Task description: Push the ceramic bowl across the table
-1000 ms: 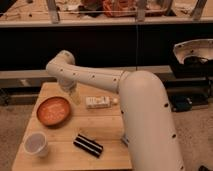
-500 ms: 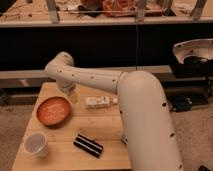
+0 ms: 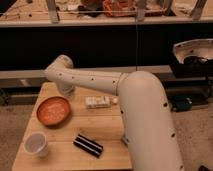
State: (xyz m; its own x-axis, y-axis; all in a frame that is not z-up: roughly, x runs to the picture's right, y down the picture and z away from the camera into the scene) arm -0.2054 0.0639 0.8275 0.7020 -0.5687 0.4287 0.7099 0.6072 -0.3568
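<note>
Wooden table [image 3: 112, 127], speckled orange ceramic bowl [image 3: 53, 110], end effector [image 3: 67, 93] just behind

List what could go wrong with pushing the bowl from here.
The end effector hangs just behind the ceramic bowl's far rim, right of centre; an off-centre push may spin the bowl instead of sliding it. Pushed toward the near edge, it could knock the white cup. The bowl lies close to the table's left edge and might go over.
</note>
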